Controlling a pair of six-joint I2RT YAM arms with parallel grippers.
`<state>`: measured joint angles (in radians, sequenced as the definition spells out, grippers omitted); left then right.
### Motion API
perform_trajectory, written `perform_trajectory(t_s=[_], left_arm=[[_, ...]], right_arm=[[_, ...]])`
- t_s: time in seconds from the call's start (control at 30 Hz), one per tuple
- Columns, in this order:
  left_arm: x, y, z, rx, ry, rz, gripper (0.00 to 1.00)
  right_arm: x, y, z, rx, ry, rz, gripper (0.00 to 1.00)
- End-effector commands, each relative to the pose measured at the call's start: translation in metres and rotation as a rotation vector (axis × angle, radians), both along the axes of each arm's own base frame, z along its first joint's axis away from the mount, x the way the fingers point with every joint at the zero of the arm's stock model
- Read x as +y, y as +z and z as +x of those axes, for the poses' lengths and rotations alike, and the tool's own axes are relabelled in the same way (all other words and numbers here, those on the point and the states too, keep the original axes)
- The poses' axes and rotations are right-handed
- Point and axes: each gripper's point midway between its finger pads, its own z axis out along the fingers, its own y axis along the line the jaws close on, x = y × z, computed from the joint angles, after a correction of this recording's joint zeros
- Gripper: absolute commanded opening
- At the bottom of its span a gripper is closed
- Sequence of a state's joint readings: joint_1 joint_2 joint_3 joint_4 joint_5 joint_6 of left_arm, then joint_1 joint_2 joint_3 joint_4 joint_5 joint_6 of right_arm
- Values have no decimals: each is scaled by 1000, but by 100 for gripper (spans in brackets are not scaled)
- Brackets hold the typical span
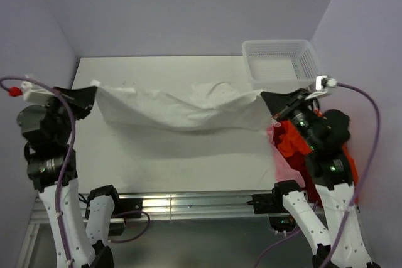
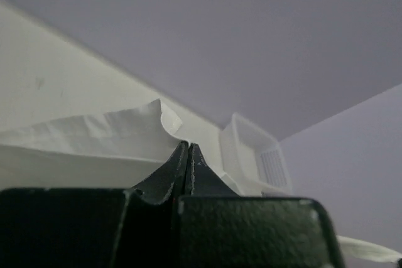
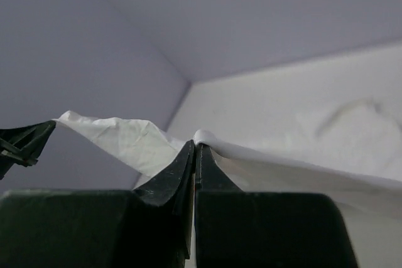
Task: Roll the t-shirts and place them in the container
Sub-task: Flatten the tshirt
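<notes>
A white t-shirt (image 1: 182,108) hangs stretched between my two grippers above the white table (image 1: 163,155), sagging in the middle. My left gripper (image 1: 94,95) is shut on its left edge; in the left wrist view the cloth (image 2: 94,136) runs out from the closed tips of that gripper (image 2: 186,145). My right gripper (image 1: 265,97) is shut on its right edge; in the right wrist view the cloth (image 3: 125,139) folds over the closed tips of that gripper (image 3: 195,145). Orange-red shirts (image 1: 292,145) lie heaped under the right arm.
A white plastic mesh basket (image 1: 279,61) stands at the table's back right corner, also in the left wrist view (image 2: 257,161). Lilac walls close in on three sides. A metal rail (image 1: 188,205) runs along the near edge between the arm bases.
</notes>
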<state>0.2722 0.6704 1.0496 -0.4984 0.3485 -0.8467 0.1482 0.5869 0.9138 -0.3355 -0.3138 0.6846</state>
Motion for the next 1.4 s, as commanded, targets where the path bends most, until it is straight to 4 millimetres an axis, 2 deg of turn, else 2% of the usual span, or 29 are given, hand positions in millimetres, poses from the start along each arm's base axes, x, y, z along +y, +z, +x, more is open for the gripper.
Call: perform_trajectory(t_s=[0.0,0.03,0.07,0.13,0.2,0.23,0.33,0.4,0.47,0.53,0.6,0.67,0.7,0.77,0.8,0.83,0.9,0.93,0.97,1.0,1.03,1.07,1.1,1.13,1.17,1.2,1.27,1.33,1.37], left_arm=[[-3,119,-61,-334,65,225,0],[-1,138,-75,-384,101,251,0],[-7,170,-99,-475,115,290,0],[-10,196,-124,-554,141,318,0],[-15,230,-159,-665,181,342,0],[-19,247,-182,-730,200,354,0],[-19,274,-222,-813,271,376,0],[-13,283,-235,-836,325,383,0],[-11,290,-248,-872,342,375,0],[-5,290,-246,-870,353,347,0],[1,284,-230,-828,346,314,0],[15,262,-184,-705,349,267,0],[19,252,-167,-666,345,252,0],[27,219,-122,-571,326,217,0],[27,208,-109,-549,315,205,0],[30,181,-86,-486,306,197,0],[31,163,-69,-466,297,177,0],[32,152,-62,-445,297,170,0],[36,124,-45,-388,301,156,0],[38,117,-38,-391,310,148,0],[41,106,-34,-386,326,136,0],[44,74,-19,-328,329,113,0],[48,62,-14,-314,348,100,0],[51,40,-5,-294,355,86,0],[52,29,0,-278,363,57,0],[56,20,4,-270,384,43,0],[61,-8,18,-234,401,8,0],[70,-39,33,-184,447,-25,0],[73,-44,38,-191,462,-37,0]], right_arm=[[-5,109,-55,-347,26,-35,0],[-8,140,-78,-443,22,-28,0],[-9,154,-91,-492,26,-23,0],[-14,189,-128,-629,26,-3,0],[-17,212,-156,-731,30,10,0],[-20,228,-179,-800,29,17,0],[-30,261,-228,-952,-2,-1,0],[-39,279,-257,-1032,-39,-13,0],[-43,286,-270,-1053,-56,-13,0],[-46,298,-274,-1057,-71,-2,0],[-45,305,-252,-980,-74,-3,0],[-39,300,-219,-880,-63,-22,0],[-34,300,-191,-818,-51,-28,0],[-24,290,-165,-744,-6,-39,0],[-17,275,-141,-676,19,-30,0],[-11,266,-127,-642,41,-28,0],[-8,252,-107,-617,45,-14,0],[-3,224,-81,-537,52,-8,0],[-3,219,-77,-547,51,-4,0],[1,189,-54,-475,55,-7,0],[4,177,-47,-455,64,6,0],[5,167,-43,-449,71,11,0],[7,164,-39,-468,79,22,0],[12,136,-23,-404,93,35,0],[13,131,-18,-412,94,45,0],[15,106,-3,-356,95,48,0],[18,89,10,-322,99,67,0],[23,57,34,-261,100,91,0],[24,46,43,-241,97,95,0]])
